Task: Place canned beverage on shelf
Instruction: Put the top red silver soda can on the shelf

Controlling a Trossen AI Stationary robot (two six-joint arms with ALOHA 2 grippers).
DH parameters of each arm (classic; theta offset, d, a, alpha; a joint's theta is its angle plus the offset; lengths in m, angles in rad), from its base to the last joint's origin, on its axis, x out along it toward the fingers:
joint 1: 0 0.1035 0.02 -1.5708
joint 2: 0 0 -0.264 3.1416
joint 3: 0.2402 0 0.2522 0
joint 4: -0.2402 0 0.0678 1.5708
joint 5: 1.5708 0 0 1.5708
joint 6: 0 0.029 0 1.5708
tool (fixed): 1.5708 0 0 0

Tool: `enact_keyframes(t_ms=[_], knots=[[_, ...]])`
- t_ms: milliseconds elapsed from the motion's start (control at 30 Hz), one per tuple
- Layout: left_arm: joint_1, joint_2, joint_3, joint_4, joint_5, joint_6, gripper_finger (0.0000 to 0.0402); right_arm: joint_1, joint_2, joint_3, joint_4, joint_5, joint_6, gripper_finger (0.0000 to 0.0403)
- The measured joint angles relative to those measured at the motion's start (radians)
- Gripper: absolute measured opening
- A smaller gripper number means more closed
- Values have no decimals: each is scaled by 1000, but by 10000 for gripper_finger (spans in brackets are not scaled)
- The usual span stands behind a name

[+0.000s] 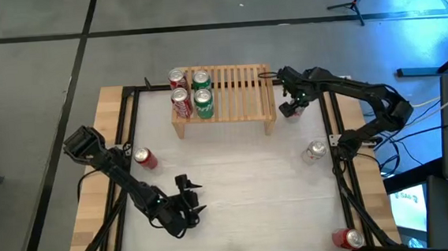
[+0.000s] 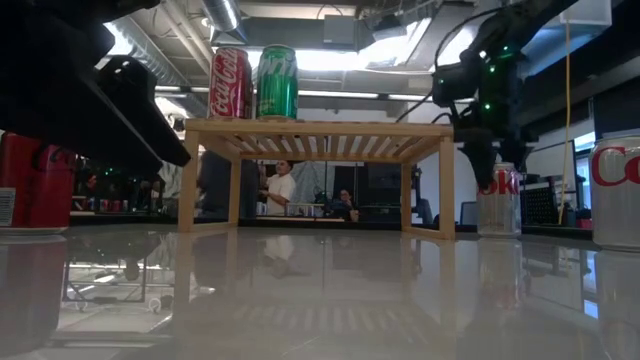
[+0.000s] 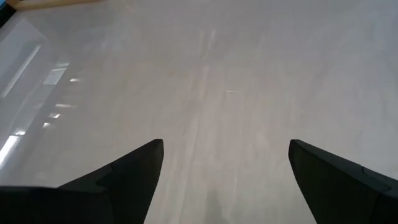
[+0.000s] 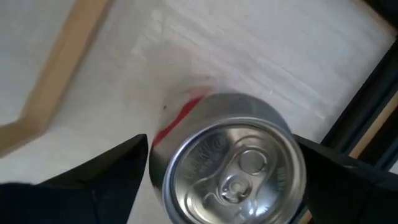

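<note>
Silver-topped can (image 4: 227, 165) between open right pincer (image 4: 217, 180) fingers, seemingly ungripped, beside shelf (image 1: 237, 93)

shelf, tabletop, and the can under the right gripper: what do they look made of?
Shelf: light unfinished-looking wood, matte, thin slats and solid legs. Tabletop: smooth glossy white surface, probably laminate or plastic; it mirrors the shelf in the low view. Silver can between the open fingers of the right gripper: metal, likely aluminium, with a brushed shiny lid, pull tab and red print.
</note>
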Motion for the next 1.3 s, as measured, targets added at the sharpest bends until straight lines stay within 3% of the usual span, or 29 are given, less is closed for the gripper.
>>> enact_keyframes(t_ms=[200, 367, 667, 1033, 1300], knots=[[-2, 0, 0, 4, -4, 0, 337, 0, 4, 2, -13, 0, -4, 287], [-2, 0, 0, 5, -4, 0, 337, 0, 6, 24, -68, -2, -24, 286], [-1, 0, 0, 7, -4, 0, 337, 37, -53, 208, -249, 9, 3, 286], [-1, 0, 0, 16, 18, 0, 337, 204, -67, 569, -438, 47, 99, 286], [-1, 0, 0, 16, 19, 0, 337, 303, -67, 684, -417, 89, 104, 286]])
